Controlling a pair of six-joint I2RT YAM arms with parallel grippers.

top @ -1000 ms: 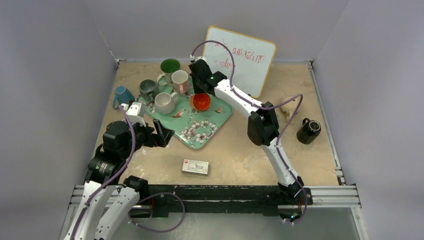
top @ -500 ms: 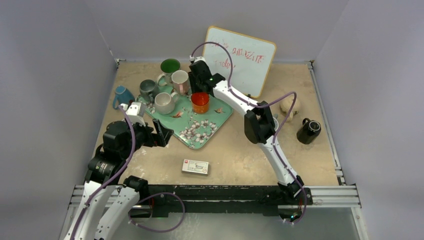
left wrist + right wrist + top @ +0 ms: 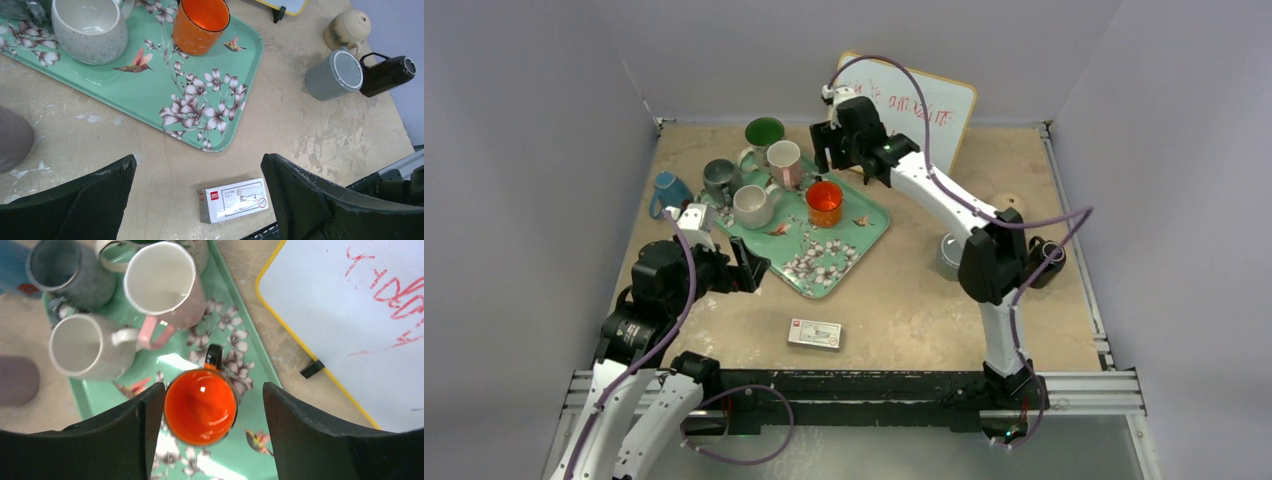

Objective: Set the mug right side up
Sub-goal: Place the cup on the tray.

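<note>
Right wrist view: right gripper (image 3: 214,390) spread wide above upright orange mug (image 3: 200,407); best lift straight up, clearing its rim.

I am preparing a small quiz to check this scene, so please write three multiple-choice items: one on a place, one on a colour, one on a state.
1. Where does the orange mug stand?
A) on the green floral tray
B) on a shelf
C) on top of another mug

2. What colour is the writing on the whiteboard?
A) blue
B) red
C) black

3. How is the right gripper?
A) shut on the orange mug
B) shut on nothing
C) open above the orange mug

Answers: 1 A, its base rests among the tray's flowers; 2 B, the strokes show red in the right wrist view; 3 C, both fingers stand apart from the mug's rim.
</note>
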